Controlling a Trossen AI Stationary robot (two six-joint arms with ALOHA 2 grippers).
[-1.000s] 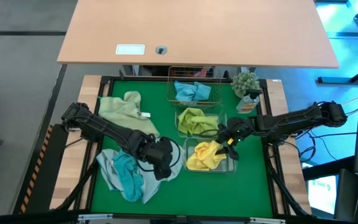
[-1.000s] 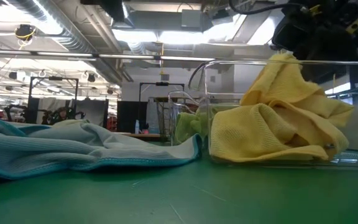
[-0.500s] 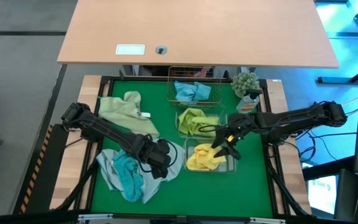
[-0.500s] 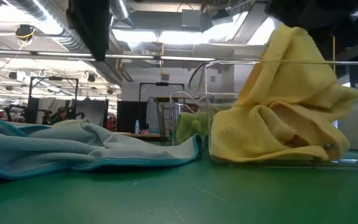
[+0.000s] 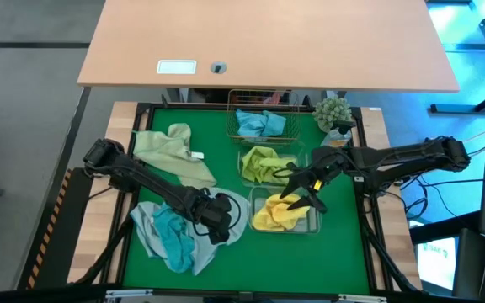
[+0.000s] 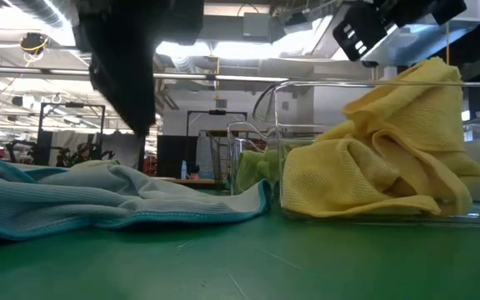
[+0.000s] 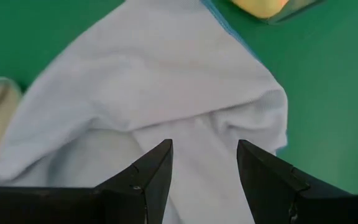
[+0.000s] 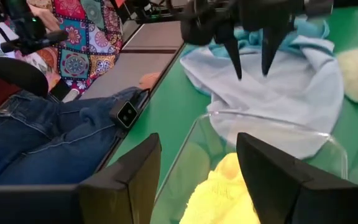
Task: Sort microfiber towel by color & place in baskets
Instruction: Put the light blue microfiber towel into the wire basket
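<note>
L gripper (image 5: 218, 220) is released, poised above the pale towel (image 7: 166, 93): drop straight, pinch one fold only. R gripper (image 5: 300, 189), released too, sits over the yellow tub (image 5: 313, 220).

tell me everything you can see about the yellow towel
The yellow towel is a soft, finely looped microfiber cloth, bright yellow, crumpled into a loose heap with folds rising to a peak. It lies inside the clear plastic tub nearest the table's front edge, pressing against the tub's walls and poking just above the rim in the low view. The right gripper hangs open just above it and grips nothing; the right wrist view shows a corner of the towel below its fingers.
</note>
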